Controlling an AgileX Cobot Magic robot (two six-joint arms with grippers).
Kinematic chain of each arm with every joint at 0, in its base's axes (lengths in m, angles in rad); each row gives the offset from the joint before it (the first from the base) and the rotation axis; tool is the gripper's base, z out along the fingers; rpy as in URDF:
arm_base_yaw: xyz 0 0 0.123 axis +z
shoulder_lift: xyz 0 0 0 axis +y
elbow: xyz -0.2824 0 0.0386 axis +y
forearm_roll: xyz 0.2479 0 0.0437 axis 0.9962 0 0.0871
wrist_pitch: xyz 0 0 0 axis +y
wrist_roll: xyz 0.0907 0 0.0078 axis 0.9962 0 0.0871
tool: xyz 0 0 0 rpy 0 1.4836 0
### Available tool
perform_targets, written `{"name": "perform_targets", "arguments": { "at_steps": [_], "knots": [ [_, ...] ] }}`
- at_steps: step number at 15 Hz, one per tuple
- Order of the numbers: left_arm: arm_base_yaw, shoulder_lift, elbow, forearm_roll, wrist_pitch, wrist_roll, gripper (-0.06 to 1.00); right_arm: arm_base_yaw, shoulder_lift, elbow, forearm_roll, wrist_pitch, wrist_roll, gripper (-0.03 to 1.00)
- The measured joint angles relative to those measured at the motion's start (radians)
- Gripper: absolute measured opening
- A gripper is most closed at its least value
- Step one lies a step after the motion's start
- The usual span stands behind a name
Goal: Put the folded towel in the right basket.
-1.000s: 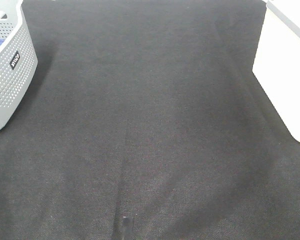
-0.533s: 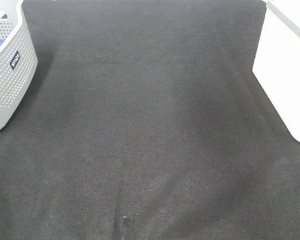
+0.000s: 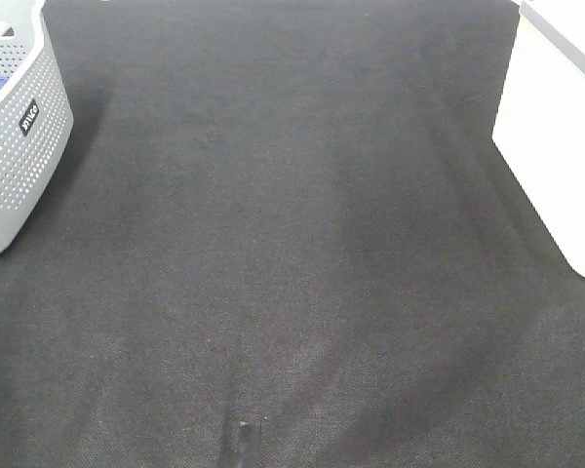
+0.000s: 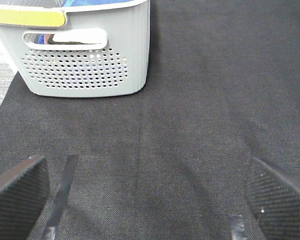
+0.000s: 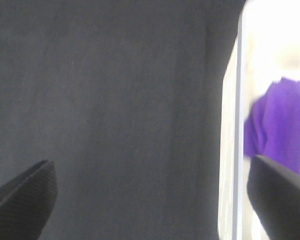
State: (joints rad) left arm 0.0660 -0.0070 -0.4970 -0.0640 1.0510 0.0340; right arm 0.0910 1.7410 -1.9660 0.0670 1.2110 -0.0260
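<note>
Towel [image 5: 275, 122], purple, lies inside the white right basket [image 5: 229, 150]; both claws, left [image 4: 150, 192] and right [image 5: 150, 192], spread empty.

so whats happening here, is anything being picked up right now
No, nothing is being held. Both grippers are open and empty: the left gripper faces the grey perforated basket across the dark mat, and the right gripper sits beside the white basket. A purple towel already lies inside that white basket, so the placing looks done. Neither arm shows in the exterior high view.
</note>
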Motion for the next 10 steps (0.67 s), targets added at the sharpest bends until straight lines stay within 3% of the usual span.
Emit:
{"name": "perform_targets", "arguments": {
  "at_steps": [2, 4, 7, 10],
  "knots": [
    [0.000, 0.000, 0.000, 0.000, 0.000, 0.000, 0.99, 0.000, -0.166, 0.224, 0.002, -0.024, 0.000, 0.97],
    [0.000, 0.000, 0.000, 0.000, 0.000, 0.000, 0.99, 0.000, -0.461, 0.621, 0.004, -0.129, 0.000, 0.96],
    [0.000, 0.000, 0.000, 0.000, 0.000, 0.000, 0.99, 0.000, -0.804, 1.068, 0.005, -0.200, 0.000, 0.96],
    [0.000, 0.000, 0.000, 0.000, 0.000, 0.000, 0.99, 0.000, -1.121, 1.336, 0.005, -0.196, 0.000, 0.96]
  ]
}}
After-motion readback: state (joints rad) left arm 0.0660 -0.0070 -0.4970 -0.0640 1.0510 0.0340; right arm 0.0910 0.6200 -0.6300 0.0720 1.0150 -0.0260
